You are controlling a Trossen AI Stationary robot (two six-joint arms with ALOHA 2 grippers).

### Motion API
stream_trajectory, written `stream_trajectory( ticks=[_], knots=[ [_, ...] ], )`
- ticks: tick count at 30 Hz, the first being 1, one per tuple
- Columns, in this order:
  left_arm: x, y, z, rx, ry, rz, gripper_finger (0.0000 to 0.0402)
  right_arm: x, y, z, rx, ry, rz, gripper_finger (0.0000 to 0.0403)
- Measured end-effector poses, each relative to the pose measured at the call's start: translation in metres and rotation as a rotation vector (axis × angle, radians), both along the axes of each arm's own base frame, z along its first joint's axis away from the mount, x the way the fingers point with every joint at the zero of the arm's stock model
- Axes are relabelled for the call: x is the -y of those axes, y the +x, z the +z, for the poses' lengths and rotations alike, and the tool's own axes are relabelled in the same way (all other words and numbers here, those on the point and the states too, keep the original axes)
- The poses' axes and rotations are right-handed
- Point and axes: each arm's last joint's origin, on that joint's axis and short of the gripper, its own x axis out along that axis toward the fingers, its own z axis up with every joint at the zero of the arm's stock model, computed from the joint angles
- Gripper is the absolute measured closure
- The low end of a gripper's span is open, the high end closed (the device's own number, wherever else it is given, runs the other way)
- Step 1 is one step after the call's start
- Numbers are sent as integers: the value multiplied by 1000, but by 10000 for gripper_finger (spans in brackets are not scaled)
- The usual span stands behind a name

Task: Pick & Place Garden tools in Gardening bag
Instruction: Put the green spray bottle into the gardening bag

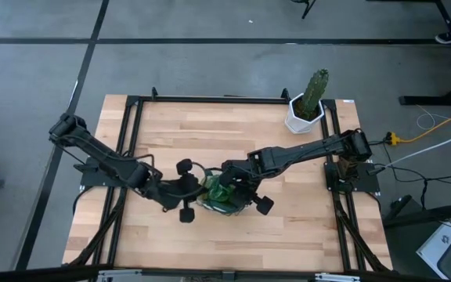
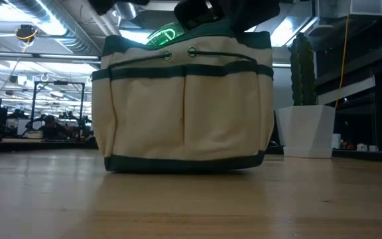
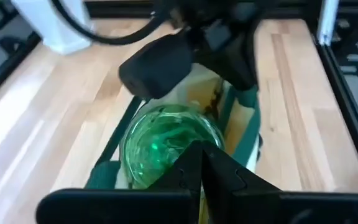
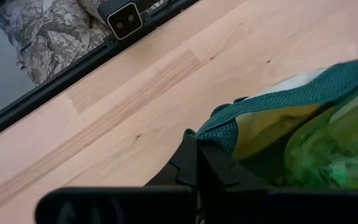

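No writing is showing. The cream fabric bag is holding the translucent green bottle; the right end effector, pressed together, is pinching its woven green trim; left end effector pressed together.

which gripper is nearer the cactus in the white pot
Right. The right gripper is at the gardening bag, on the side toward the cactus. The left gripper is on the bag's far side, farther off.

Green spray bottle in upright (cream) gardening bag.
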Motion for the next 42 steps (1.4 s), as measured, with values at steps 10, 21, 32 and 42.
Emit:
stream_trajectory(
  ticks=[10,21,32,42],
  knots=[
    [-4,-14,-9,123,22,-95,399,1,0,0,-23,15,-33,403],
    [-21,-17,-35,165,-3,-83,400,5,0,-1,-99,11,-171,358],
    [-23,-16,-35,171,-20,-68,394,6,3,0,-105,11,-243,304],
    [-24,-16,-35,175,-18,-47,394,6,6,1,-74,24,-247,303]
  ],
)
